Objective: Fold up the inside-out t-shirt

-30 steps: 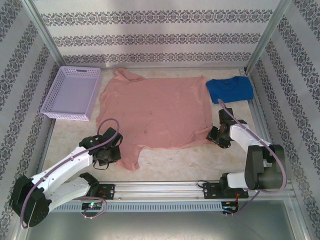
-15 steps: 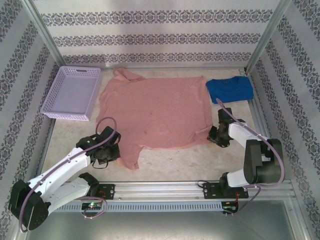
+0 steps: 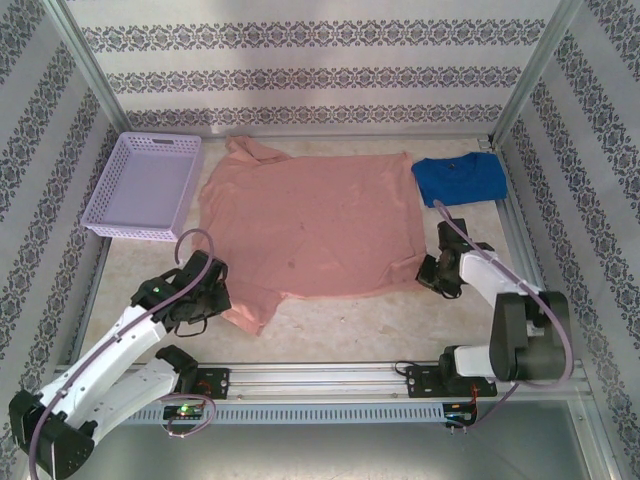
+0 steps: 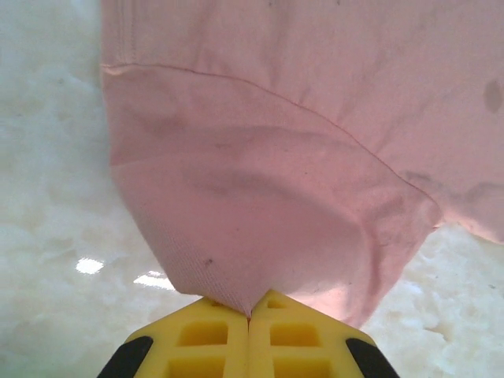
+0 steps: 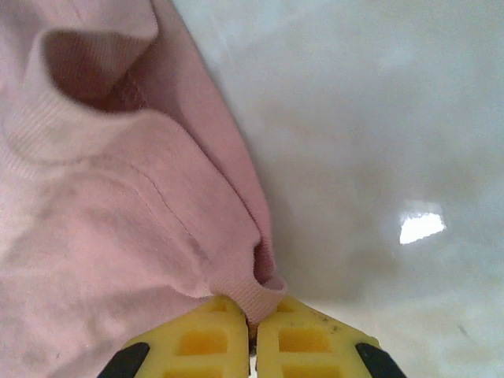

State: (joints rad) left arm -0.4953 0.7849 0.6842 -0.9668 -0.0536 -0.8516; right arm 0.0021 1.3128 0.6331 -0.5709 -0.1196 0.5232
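My left gripper (image 3: pixel 207 300) (image 4: pixel 250 313) is fully closed, its yellow pads pinching the tip of the near left sleeve of the inside-out t-shirt (image 3: pixel 310 225) (image 4: pixel 276 157). The sleeve fabric rises from the pads and its seam runs across the left wrist view. My right gripper (image 3: pixel 432 272) (image 5: pixel 252 321) is also closed, clamped on the ribbed edge at the near right corner of the t-shirt (image 5: pixel 102 197). The garment lies spread flat across the middle of the table (image 3: pixel 350 325), reaching toward the far wall, with its near edge running between my two grippers. A bare strip of table lies between that near edge and the front rail (image 3: pixel 330 378). A narrow gap of bare table separates the shirt's left edge from the lilac basket (image 3: pixel 140 232) at far left. The blue t-shirt (image 3: pixel 460 178) lies just beside the shirt's far right corner. Bare table shows to the right of my right gripper.
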